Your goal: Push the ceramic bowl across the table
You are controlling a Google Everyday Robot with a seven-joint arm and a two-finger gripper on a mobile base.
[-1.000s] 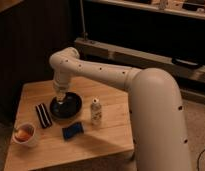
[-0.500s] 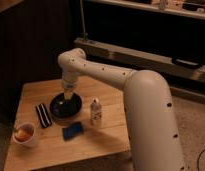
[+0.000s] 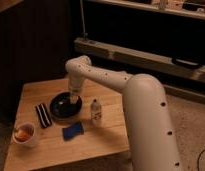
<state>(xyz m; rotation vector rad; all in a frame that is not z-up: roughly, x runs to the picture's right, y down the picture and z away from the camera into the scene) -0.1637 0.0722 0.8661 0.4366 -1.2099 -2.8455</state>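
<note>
The ceramic bowl point(image 3: 62, 108), wide, shallow and glossy black, sits on the light-wood table point(image 3: 103, 137) left of its middle. My white arm reaches in from the lower right, bends over the far side of the table and comes straight down. My gripper point(image 3: 73, 98) is at the bowl's right rim, touching or just inside it.
A small white bottle point(image 3: 96, 111) stands just right of the bowl. A blue sponge-like object point(image 3: 72, 131) lies in front of the bowl. A black striped item point(image 3: 43, 114) lies to its left. A white cup with orange contents point(image 3: 25, 134) stands at the front left corner.
The arm's elbow has swung to the right and the gripper has come down toward the bowl. The bowl has stayed in the same place.
</note>
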